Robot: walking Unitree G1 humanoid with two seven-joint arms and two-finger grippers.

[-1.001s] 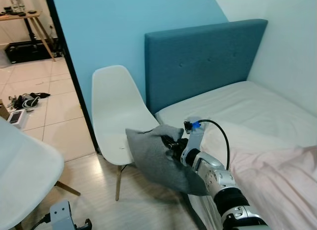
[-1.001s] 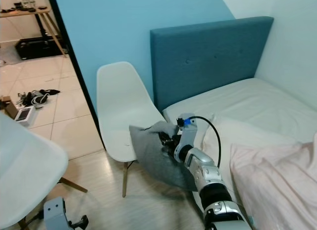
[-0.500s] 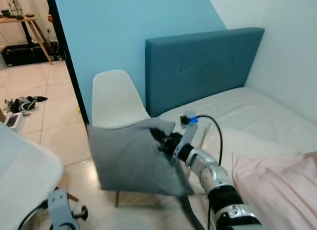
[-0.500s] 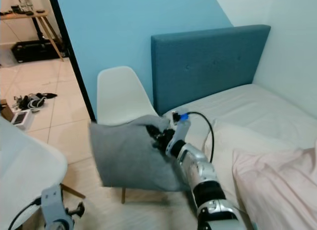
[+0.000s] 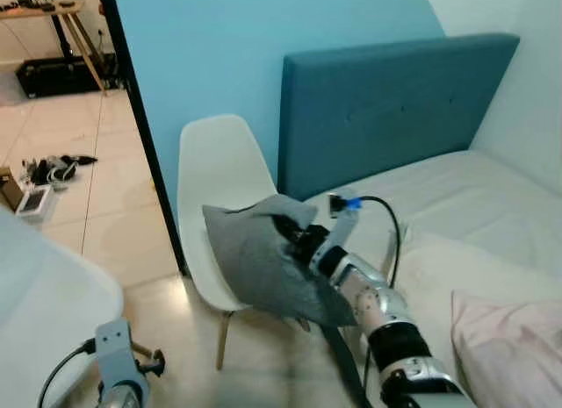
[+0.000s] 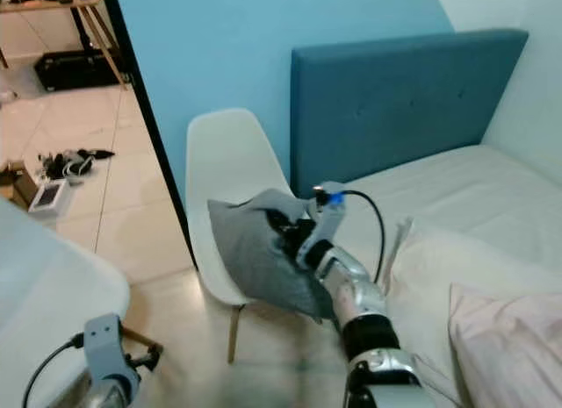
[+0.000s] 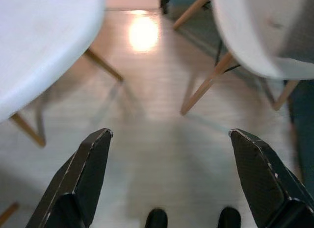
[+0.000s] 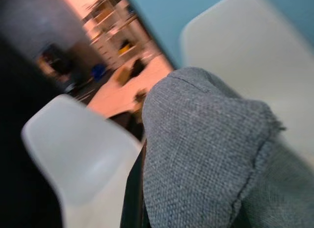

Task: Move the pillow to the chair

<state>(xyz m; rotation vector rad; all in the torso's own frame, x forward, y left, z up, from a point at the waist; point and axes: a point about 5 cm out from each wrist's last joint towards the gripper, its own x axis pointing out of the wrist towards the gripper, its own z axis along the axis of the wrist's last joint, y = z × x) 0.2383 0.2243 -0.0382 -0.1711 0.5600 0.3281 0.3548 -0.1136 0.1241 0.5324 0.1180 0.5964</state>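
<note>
Pillow position relative to the white moulded plastic chair with wooden legs (image 5: 215,175), which serves as the landmark. The grey woven fabric pillow (image 5: 255,254) hangs over the front of the chair's seat, its upper corner in front of the lower part of the backrest; whether its lower edge touches the seat cannot be told. The right gripper (image 5: 294,241) reaches toward the chair from the bed side and is closed on the pillow's near upper edge, its black fingers pinching the bunched fabric, so the pillow extends from the gripper toward the chair's backrest and droops below it. In the right wrist view the pillow's coarse weave (image 8: 206,159) lies directly against one black finger (image 8: 133,189), with the chair's backrest (image 8: 245,46) behind it.

The silver right arm (image 5: 382,307), with a black cable looped above it, stretches from the chair's front edge back toward the white mattress of the bed (image 5: 439,197). The teal upholstered headboard (image 5: 395,105) stands just beside the chair, against the light blue wall (image 5: 219,48). A pale pink blanket (image 5: 509,347) lies on the bed, well apart from the chair.

The left gripper (image 7: 171,179) hangs low beside the chair, over the pale wood floor (image 7: 157,120), its two black fingers spread wide and holding nothing. A second white rounded seat (image 5: 44,311) stands on the far side of that gripper from the chair.
</note>
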